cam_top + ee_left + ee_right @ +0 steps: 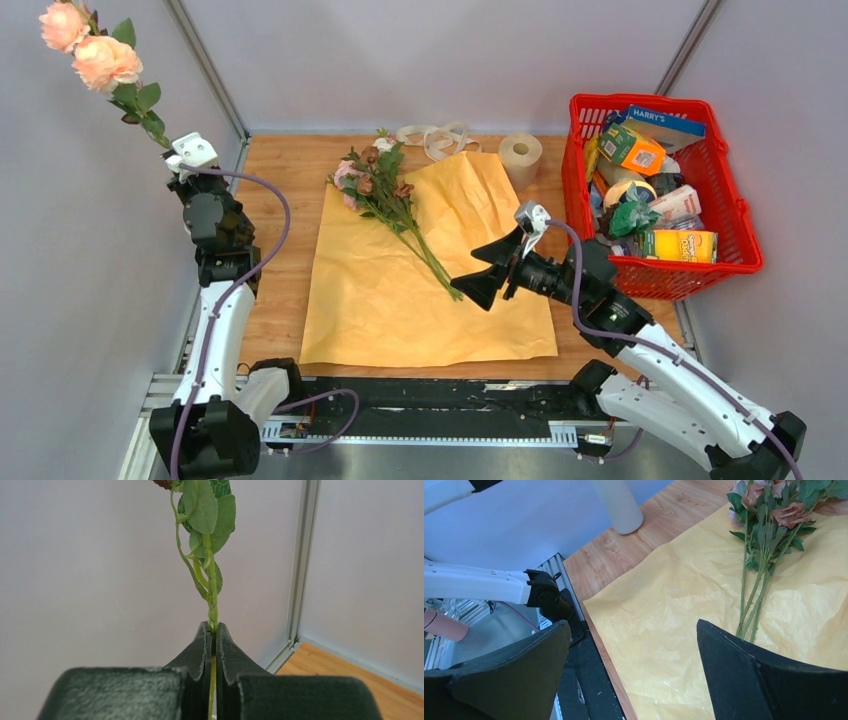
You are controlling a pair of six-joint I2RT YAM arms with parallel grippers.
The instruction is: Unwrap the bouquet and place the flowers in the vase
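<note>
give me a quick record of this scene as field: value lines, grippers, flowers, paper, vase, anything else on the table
left gripper: shut on a pink rose stem, held high by the left wall
right gripper: open, above the yellow paper near the stem ends
other flowers: lying unwrapped on the paper
ribbon: loose at the table's far edge
vase: none on the table
other: toilet paper roll; red basket of groceries at the right
</note>
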